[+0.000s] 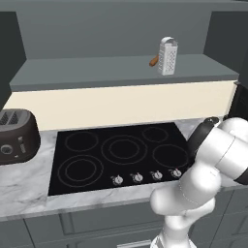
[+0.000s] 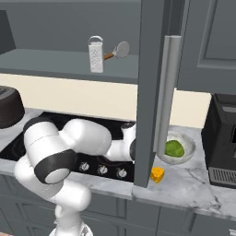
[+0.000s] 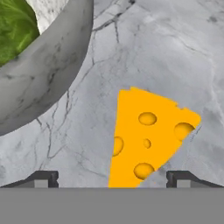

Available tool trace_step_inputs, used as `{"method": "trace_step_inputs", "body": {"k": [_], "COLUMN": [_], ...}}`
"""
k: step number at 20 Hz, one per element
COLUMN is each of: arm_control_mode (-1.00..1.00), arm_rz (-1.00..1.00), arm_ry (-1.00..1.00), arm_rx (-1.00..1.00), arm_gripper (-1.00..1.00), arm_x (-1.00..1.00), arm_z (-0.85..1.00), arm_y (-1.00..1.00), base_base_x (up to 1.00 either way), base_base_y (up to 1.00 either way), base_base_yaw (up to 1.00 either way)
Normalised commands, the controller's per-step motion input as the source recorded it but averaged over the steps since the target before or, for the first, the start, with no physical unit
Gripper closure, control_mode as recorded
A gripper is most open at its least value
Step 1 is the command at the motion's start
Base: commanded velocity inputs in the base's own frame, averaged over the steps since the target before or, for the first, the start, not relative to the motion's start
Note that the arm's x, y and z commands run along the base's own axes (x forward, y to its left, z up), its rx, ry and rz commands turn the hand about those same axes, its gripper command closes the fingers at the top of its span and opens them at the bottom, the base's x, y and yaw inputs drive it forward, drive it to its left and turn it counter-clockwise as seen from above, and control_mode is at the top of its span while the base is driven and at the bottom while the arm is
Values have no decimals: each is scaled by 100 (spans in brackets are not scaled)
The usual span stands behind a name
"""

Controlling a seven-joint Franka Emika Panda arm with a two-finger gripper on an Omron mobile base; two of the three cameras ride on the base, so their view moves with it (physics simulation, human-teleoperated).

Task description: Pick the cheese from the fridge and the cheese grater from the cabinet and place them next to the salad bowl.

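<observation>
Two items concern us. Cheese (image 3: 146, 138) lies on the counter (image 2: 193, 184) near its front edge, just beside the bowl (image 2: 186, 148); our gripper (image 3: 112, 178) stands wide, tips either side of the wedge, gripping nothing. Grater (image 1: 167, 56) waits upright on the cabinet (image 1: 97, 72) shelf. We judge the cheese placed: lift straight up, clear of bowl and wedge, before reaching for the grater.

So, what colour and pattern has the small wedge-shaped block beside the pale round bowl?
The cheese wedge is yellow-orange with darker round holes, clearest in the hand view.
</observation>
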Motion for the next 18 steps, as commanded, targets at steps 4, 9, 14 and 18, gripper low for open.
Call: {"method": "trace_step_inputs", "body": {"k": [4, 9, 14, 18], "arm_control_mode": [-100, -100, -100, -100], "arm_rz": [18, 22, 27, 30], "arm_ry": [0, 4, 16, 20], "arm_rx": [0, 0, 0, -1], "arm_gripper": [-100, -100, -100, -100], "arm_x": [-5, -5, -13, -22], "arm_z": [19, 31, 46, 53], "arm_y": [35, 33, 27, 27], "base_base_x": [0, 0, 0, 0], "base_base_y": [0, 0, 0, 0], "base_base_yaw": [0, 0, 0, 0]}}
